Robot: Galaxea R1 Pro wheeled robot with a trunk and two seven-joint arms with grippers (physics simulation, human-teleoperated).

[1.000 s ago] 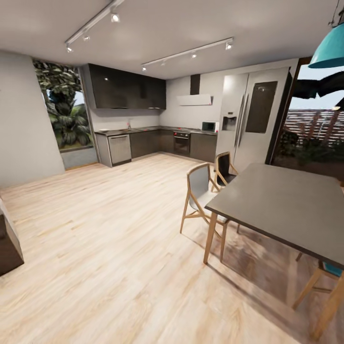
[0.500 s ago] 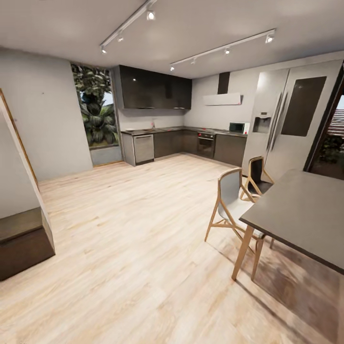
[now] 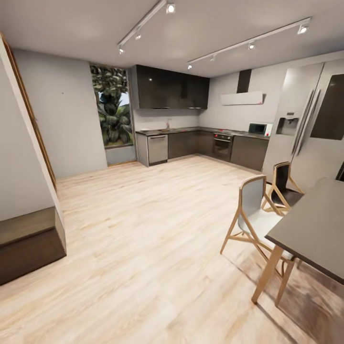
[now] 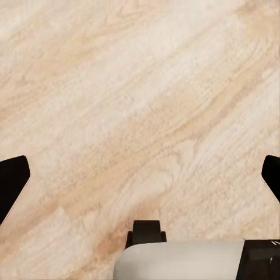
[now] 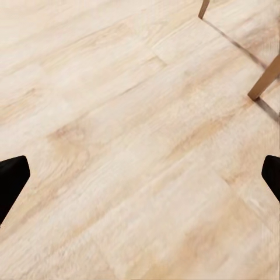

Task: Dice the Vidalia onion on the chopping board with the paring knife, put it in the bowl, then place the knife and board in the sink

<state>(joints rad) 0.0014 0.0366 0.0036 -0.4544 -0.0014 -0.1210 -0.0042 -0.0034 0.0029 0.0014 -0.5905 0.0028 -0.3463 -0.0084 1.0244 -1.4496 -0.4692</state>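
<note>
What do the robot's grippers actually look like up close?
Little of them shows. In each wrist view, the left gripper and right gripper appear as two black, blunt-tipped fingers set far apart at the picture's edges, above the light wood floor. The left wrist view also catches a rounded pale grey part with a small black piece on it. No cables show.

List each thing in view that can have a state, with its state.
left end effector: open, empty, over floor
right end effector: open, empty, over floor
oven: door shut
dishwasher: door shut
refrigerator: doors shut
upper cabinets: shut
track lights: on
</note>
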